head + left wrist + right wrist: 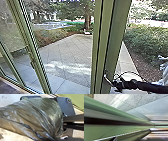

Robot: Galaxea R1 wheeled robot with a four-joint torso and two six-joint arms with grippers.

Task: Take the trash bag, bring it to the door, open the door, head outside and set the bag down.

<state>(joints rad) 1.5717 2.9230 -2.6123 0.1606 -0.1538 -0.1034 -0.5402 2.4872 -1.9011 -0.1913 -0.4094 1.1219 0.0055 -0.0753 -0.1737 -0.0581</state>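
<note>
Outdoors, past green frames, a paved yard (66,53) runs back to bushes and 1 tree trunk (87,18). A broad green post (106,45) stands just right of centre in the head view, slightly tilted, and another green frame (31,47) slants down on the left with glass beside it and a dark fitting (32,62) partway along. Beyond the post, a hedge (147,41) borders the paving.

From the lower right, the dark right arm (146,85) reaches towards the post, so the right gripper (113,82) is at the post's lower part, beside a small pale metallic piece (107,78). A thin dark cable (130,73) loops above it. How wide the gripper is open, and whether it has hold of anything, I cannot tell.

The trash bag (32,117) is close up in the left wrist view, dark, glossy and creased, its folds drawing together low down. How far the left gripper is open I cannot tell, nor whether it grips the bag.

Across the right wrist view runs a long green frame (109,131), with speckled paving (127,101) and smoother slabs (154,107) past it.
</note>
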